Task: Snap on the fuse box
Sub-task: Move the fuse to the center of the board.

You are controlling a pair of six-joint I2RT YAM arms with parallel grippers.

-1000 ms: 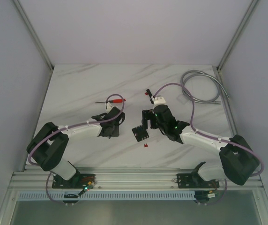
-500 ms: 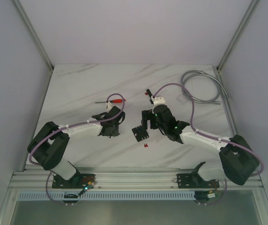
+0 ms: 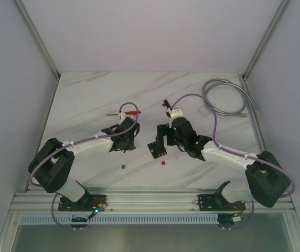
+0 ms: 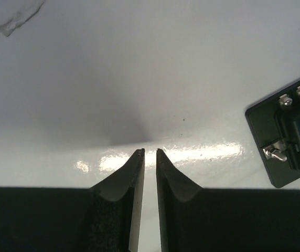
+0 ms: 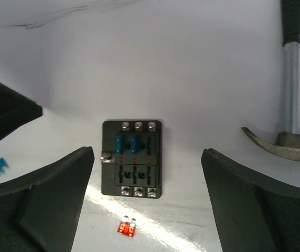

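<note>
Since the frame a second back, the left arm has swung slightly up the bench point(image 3: 87, 100), and a loose blue fuse point(image 3: 122, 166) now lies in front of it where none showed. The fuse box point(image 5: 132, 158) has not moved.

The left tool point(image 4: 150, 152) is all but closed, a thin slit between its black wedge-shaped pads, with nothing in it. It hovers low over the glossy white marble-patterned surface, the fuse box just off to its right. It looks parked clear rather than working.

The right tool point(image 5: 147, 152) is spread wide and holds nothing. Its broad matte pads frame the fuse box, which lies flat on the bench just beyond them, so it seems lined up to come down over the block and press.

The fuse box is a squarish block of black moulded plastic. It has silver screw terminals along two opposite edges, a small metal stud on one side and two blue fuses seated in its slots. I cannot make out a clear cover on it.

A loose red fuse point(image 5: 127, 228) lies just on its near side, translucent and shiny. A claw hammer point(image 5: 290, 79) with a steel shaft and black grip rests well to the right.
</note>
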